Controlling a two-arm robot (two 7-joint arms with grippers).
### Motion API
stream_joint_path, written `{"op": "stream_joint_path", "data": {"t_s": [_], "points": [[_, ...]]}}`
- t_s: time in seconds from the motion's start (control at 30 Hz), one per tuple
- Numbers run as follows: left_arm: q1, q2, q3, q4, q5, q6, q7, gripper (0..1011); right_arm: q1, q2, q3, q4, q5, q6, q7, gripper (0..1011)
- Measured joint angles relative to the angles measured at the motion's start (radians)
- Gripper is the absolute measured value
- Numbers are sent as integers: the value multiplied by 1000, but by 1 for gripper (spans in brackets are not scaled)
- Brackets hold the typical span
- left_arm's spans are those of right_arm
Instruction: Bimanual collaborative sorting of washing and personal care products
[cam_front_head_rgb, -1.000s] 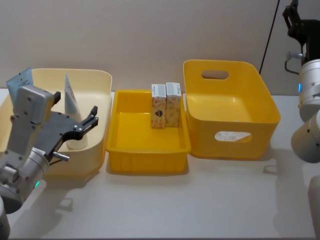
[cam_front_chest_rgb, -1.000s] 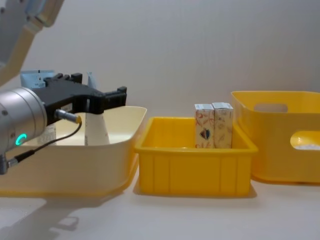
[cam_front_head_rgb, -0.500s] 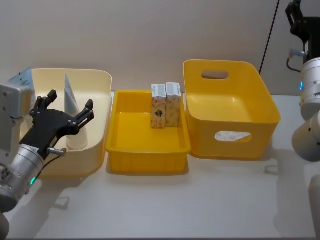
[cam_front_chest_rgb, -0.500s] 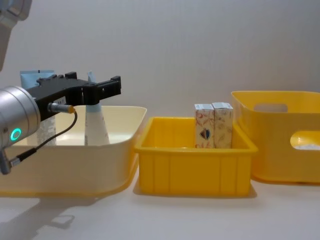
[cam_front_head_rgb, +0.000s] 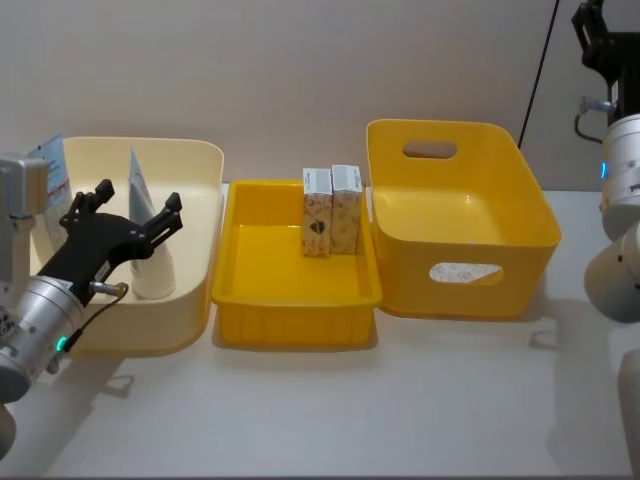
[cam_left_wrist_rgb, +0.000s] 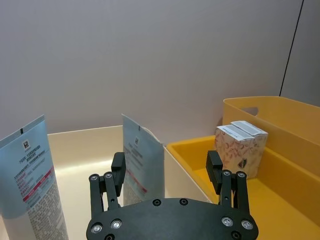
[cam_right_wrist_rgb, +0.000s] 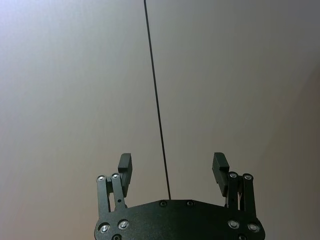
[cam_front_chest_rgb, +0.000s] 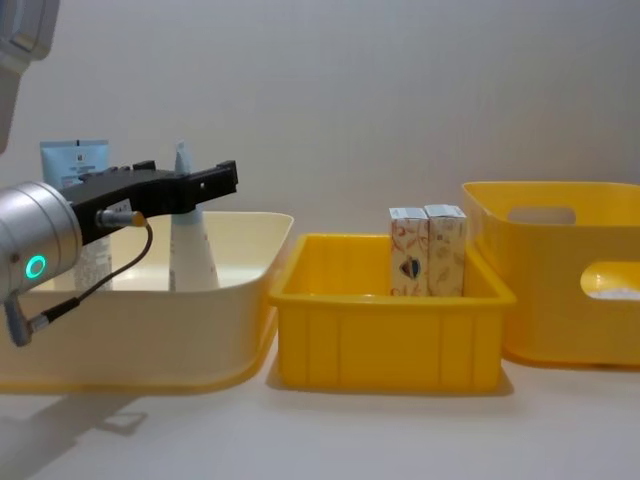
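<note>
Squeeze tube (cam_front_head_rgb: 158, 265) is standing upright in the cream bin (cam_front_head_rgb: 205, 160) at frame left. Probably light, squishy, slick, so I'm guessing grip low, near the stiffer end. Left end effector (cam_front_head_rgb: 135, 200) is hovering beside it, wide open, empty; right end effector (cam_right_wrist_rgb: 172, 162) is idling upper right, open.

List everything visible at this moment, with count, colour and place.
table: 1, white, under everything
cream bin: 1, cream, left
yellow tray: 1, yellow, shallow, middle
tall yellow bin: 1, yellow, right, with handle cutouts
squeeze tubes: 2, light-blue and white with red print, standing in the cream bin
cartons: 2, white-beige with orange pattern, upright side by side at the tray's back
cable: 1, black, against the wall, right
left hand: 1, black, open, over the cream bin near one tube
right hand: 1, black, open, raised far right
</note>
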Motion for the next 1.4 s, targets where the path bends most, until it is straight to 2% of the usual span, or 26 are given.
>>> {"op": "stream_joint_path", "data": {"t_s": [0.23,0.77,1.03,1.4], "points": [[-26,-4,-5,39,-2,19,-7,1003,0,0,0,0,0,-1,0,1001],[-98,21,16,107,61,120,-5,1003,0,0,0,0,0,-1,0,1001],[-140,17,26,159,76,140,-28,1004,0,0,0,0,0,-1,0,1001],[-168,11,32,196,92,156,-43,1003,0,0,0,0,0,-1,0,1001]]}}
